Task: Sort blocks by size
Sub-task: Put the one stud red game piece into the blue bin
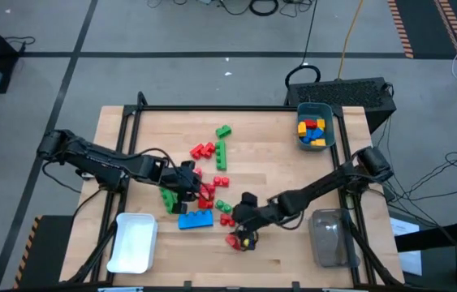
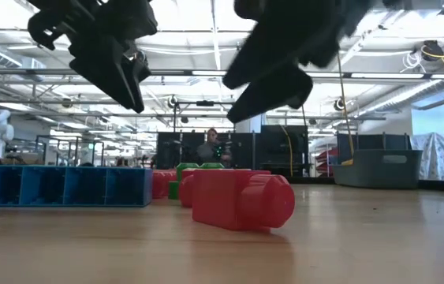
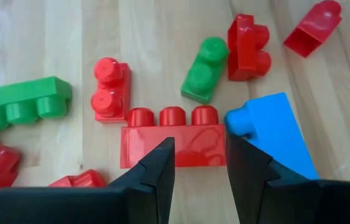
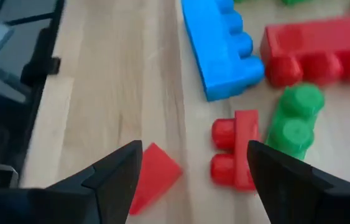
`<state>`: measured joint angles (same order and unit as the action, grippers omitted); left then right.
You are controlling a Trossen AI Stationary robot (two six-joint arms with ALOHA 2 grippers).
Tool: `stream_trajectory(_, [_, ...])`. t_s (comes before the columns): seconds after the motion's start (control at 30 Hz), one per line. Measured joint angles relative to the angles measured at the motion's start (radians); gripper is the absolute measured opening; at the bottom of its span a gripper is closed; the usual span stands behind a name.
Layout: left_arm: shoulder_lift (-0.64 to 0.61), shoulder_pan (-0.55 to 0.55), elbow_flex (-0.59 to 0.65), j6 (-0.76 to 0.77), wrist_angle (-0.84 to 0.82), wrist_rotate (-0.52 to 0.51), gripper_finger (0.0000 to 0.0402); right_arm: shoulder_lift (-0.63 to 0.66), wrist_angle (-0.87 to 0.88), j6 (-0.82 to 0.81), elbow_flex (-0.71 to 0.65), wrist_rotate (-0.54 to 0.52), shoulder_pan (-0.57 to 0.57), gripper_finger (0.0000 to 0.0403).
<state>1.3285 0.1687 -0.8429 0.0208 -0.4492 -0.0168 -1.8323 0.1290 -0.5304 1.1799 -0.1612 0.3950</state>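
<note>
Surface: wooden table held a loose scatter of blocks, with a teal bin of yellow, blue and red pieces far from both tools
Left gripper: hovered with fingers parted over a red three-stud block, that block lying just ahead of its fingertips
Neighbours: a blue long block lay touching the red one beside one finger; a red two-stud block sat just beyond
Right gripper: fingers spread wide, empty, above a small red block near one finger; a red two-stud piece and green two-stud block lay toward the other
Risk, left: a descending finger would likely strike the blue block and shove the red one askew
Risk, right: closing could sweep in two pieces, mixing sizes
</note>
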Motion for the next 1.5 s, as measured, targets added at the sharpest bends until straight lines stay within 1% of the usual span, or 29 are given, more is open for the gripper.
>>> stream_trajectory(0.17, [0.000, 0.016, 0.000, 0.000, -0.005, -0.017, 0.0116, -0.057, 0.192, -0.270, 0.178, 0.004, 0.007, 0.0277])
stream_trajectory(0.3, [0.000, 0.022, 0.000, 0.000, -0.017, -0.019, 0.0116, -0.121, 0.311, -0.458, 0.287, 0.008, 0.019, 0.0277])
stream_trajectory(0.43, [0.000, 0.022, 0.000, 0.000, -0.045, -0.020, 0.0116, -0.183, 0.403, -0.569, 0.361, 0.011, 0.034, 0.0276])
stream_trajectory(0.57, [0.000, 0.025, 0.000, 0.003, -0.074, -0.022, 0.0116, -0.243, 0.471, -0.646, 0.415, 0.038, 0.050, 0.0276])
stream_trajectory(0.7, [0.000, 0.037, 0.000, 0.002, -0.074, -0.023, 0.0116, -0.290, 0.518, -0.686, 0.472, 0.043, 0.064, 0.0276])
stream_trajectory(0.87, [0.000, 0.059, 0.000, 0.000, -0.052, -0.069, 0.0116, -0.326, 0.552, -0.693, 0.514, 0.053, 0.066, 0.0276])
stream_trajectory(1.1, [0.000, 0.102, 0.000, 0.027, -0.052, -0.100, 0.0116, -0.350, 0.599, -0.723, 0.515, 0.037, 0.066, 0.0276])
stream_trajectory(1.2, [0.000, 0.118, 0.001, 0.027, -0.057, -0.101, 0.0116, -0.360, 0.575, -0.731, 0.516, 0.038, 0.066, 0.0276])
stream_trajectory(1.37, [0.000, 0.130, 0.001, 0.034, -0.057, -0.105, 0.0116, -0.372, 0.585, -0.736, 0.516, 0.053, 0.067, 0.0276])
stream_trajectory(1.5, [0.000, 0.130, 0.001, 0.050, -0.057, -0.123, 0.0116, -0.375, 0.589, -0.735, 0.515, 0.057, 0.067, 0.0258])
